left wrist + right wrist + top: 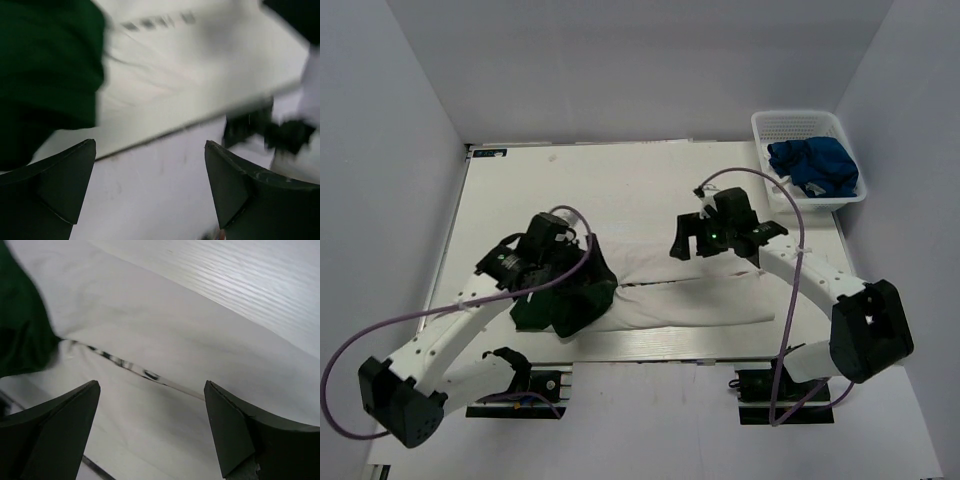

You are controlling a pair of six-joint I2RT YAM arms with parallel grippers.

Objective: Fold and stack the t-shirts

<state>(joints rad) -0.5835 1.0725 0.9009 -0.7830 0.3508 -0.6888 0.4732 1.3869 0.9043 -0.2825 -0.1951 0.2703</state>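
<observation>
Lying limp near the front of the table (570,180), the half-folded shirt (690,305) looks soft and light, probably best pinched at a corner or hem; left gripper (150,144) and right gripper (151,385) hover above, fingers apart.

Lighting is bright and even from overhead, shadows soft on the table (620,170); the left wrist view is blurred throughout.

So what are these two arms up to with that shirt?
A robot is folding t-shirts. A white shirt with dark green sleeves lies partly folded on the table. The left end effector and the right end effector hover over it, open and holding nothing. A blue shirt sits in the basket.
</observation>
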